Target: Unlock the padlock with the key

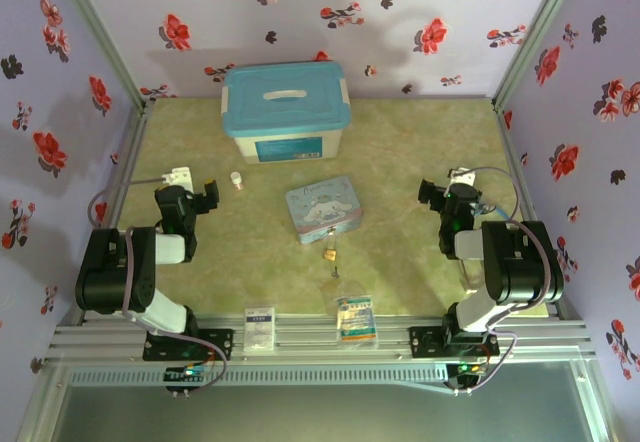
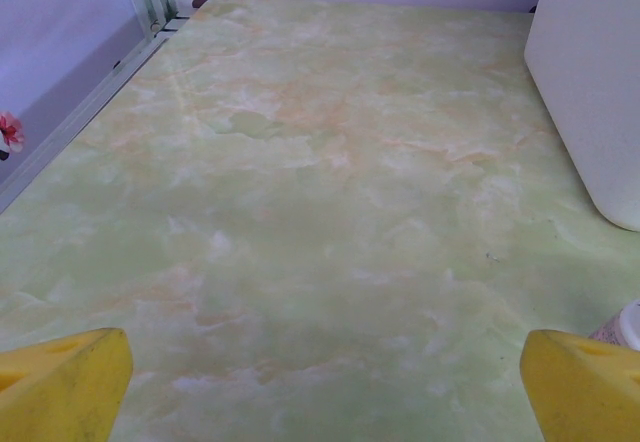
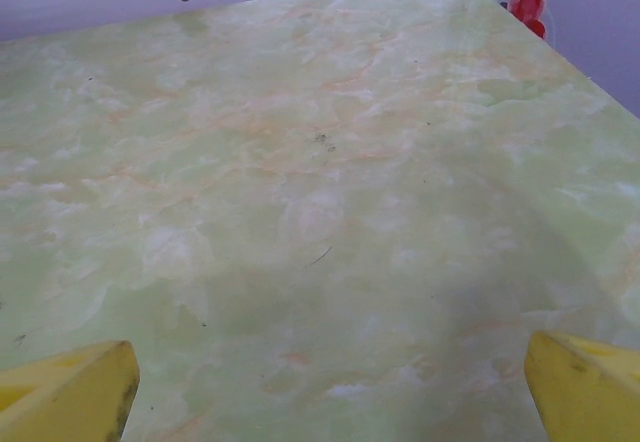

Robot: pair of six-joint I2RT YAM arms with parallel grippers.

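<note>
Marbled tabletop (image 1: 400,262): padlock (image 1: 328,254), barely discernible key (image 1: 335,270) beside; left tool (image 2: 325,372), right tool (image 3: 330,382) wide open, empty.

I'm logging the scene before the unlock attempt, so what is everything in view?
Box: one, white with blue lid, far centre.
Bottle: one, white, left of tin.
Tin: one, pale blue, centre.
Padlock: one, brass, just nearer than tin.
Key: one, silvery, just nearer than padlock; hard to make out.
White packet: one, near edge.
Printed packet: one, near edge.
Table: one, green marbled.
Left gripper: one, yellow fingertips, open, left side.
Right gripper: one, yellow fingertips, open, right side.
</note>
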